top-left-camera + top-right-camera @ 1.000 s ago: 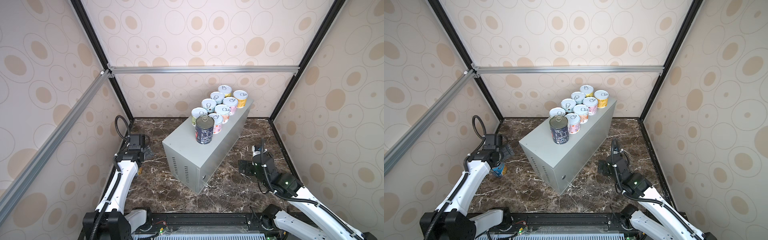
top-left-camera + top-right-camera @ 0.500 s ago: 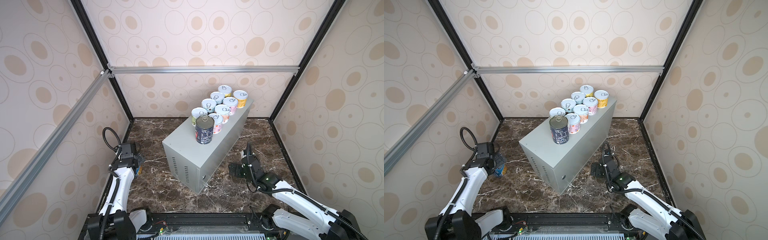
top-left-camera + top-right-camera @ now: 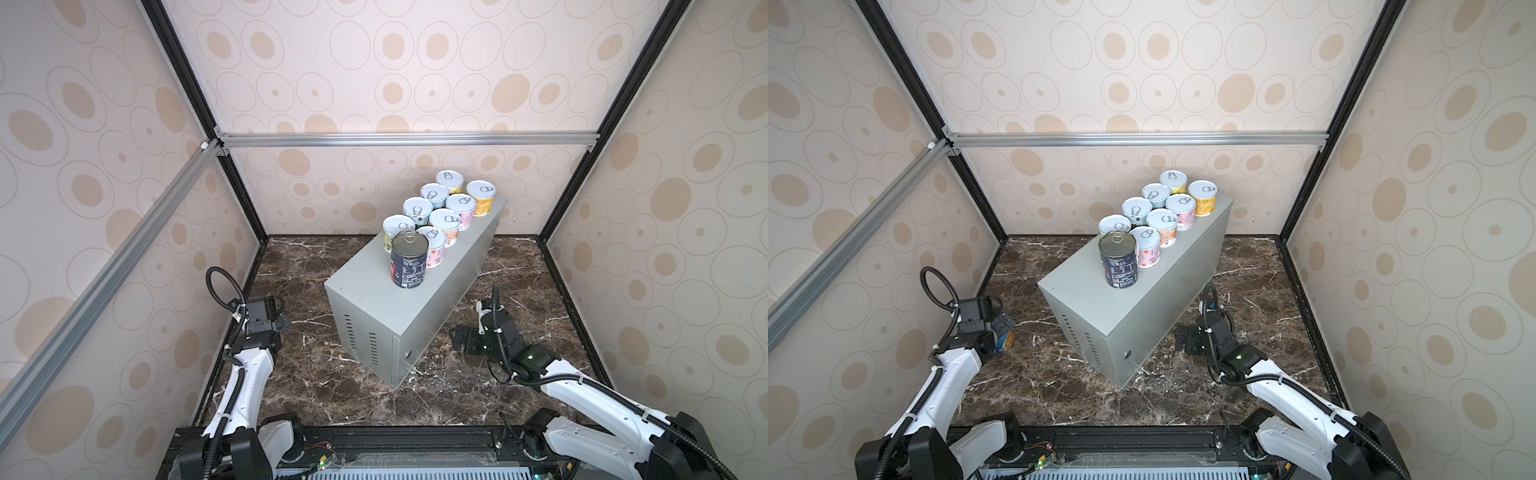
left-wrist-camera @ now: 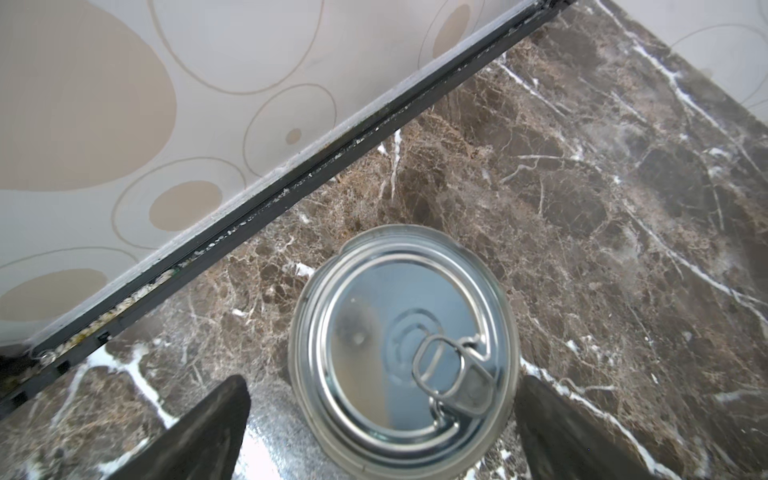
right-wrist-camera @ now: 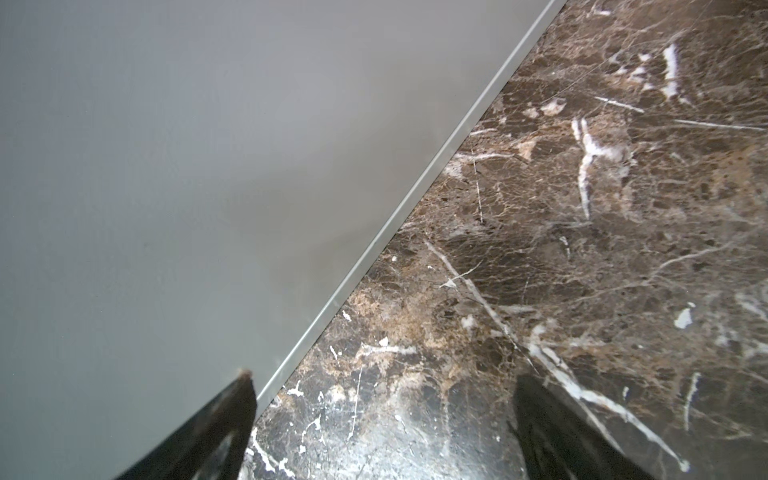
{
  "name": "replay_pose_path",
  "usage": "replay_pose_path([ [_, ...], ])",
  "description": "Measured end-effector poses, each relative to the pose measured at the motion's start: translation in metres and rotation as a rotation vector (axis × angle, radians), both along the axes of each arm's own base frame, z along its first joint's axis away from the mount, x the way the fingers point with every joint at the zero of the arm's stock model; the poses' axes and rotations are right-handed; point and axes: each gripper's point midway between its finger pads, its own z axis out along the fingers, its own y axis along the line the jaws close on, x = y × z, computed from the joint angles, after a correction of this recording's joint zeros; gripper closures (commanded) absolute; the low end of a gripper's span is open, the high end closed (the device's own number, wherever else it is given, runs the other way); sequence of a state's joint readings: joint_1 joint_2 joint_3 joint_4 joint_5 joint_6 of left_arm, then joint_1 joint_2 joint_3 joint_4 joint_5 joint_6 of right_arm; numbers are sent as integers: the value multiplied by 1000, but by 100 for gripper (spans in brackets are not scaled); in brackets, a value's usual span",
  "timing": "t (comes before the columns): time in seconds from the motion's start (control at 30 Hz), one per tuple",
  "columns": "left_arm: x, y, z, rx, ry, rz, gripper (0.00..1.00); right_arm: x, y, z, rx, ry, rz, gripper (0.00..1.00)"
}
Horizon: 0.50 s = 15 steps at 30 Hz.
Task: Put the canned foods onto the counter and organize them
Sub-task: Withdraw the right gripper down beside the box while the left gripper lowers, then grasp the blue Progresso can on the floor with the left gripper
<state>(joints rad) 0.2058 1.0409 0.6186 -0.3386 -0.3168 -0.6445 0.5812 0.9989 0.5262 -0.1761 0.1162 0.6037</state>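
Scene: dark brown white-veined marble floor [image 3: 332, 395], beige circle-print walls [image 3: 374, 62] all round. Since a second ago: left gripper [image 4: 382, 386] pulled back nearer, right gripper [image 5: 384, 378] slid closer to grey sheet-metal box [image 3: 365, 284]. Both spread wide, gripping nothing. Left straddles silver-lidded blue can [image 4: 405, 353], upright on marble by wall. On box top: eight short pastel cans [image 3: 445, 218] in two rows at far end, dark navy tall can [image 3: 409, 266] in front.

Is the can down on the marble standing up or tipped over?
Upright: the can sits base-down on the marble, pull-tab lid facing up.
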Motion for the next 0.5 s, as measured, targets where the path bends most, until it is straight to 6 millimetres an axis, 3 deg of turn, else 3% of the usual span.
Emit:
replay_pose_path([
  [0.5,14,6,-20,38,-45,-2,1,2,11,-11,23,39,29,1],
])
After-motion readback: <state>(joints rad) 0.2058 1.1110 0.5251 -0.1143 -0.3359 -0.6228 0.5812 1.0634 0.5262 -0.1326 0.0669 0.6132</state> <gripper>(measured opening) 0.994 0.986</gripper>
